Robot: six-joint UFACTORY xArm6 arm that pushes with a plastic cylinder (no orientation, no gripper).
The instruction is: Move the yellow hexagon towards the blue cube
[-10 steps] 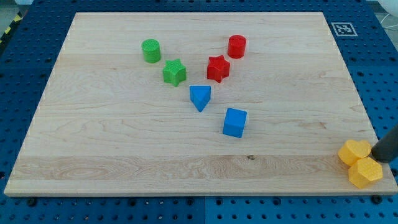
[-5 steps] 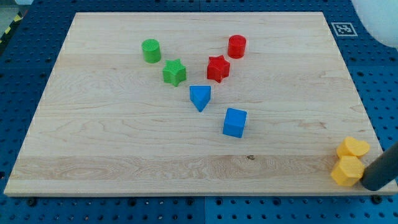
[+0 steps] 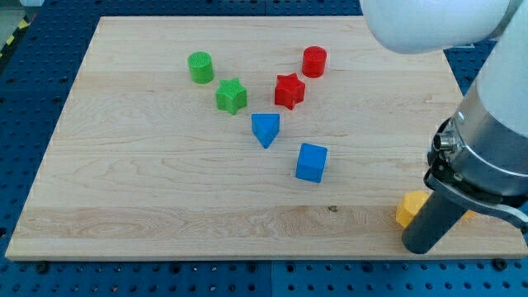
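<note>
The blue cube point(image 3: 312, 162) sits right of the board's middle. A yellow block point(image 3: 409, 208) lies near the board's bottom right edge, well to the right of and below the cube. The dark rod hides its right part, so I cannot make out its shape. My tip point(image 3: 421, 248) rests just below and to the right of this yellow block, touching or almost touching it. The arm's large grey and white body covers the view's right side and hides the second yellow block.
A blue triangle point(image 3: 265, 129) lies up and left of the cube. A red star point(image 3: 289, 90) and red cylinder point(image 3: 314, 61) are above it. A green star point(image 3: 232, 96) and green cylinder point(image 3: 200, 67) are at upper left. The wooden board point(image 3: 124, 181) ends just below my tip.
My tip has swept left along the bottom right edge, pushing a yellow block left towards the cube. The arm's body has come into view and now covers the other yellow block.
</note>
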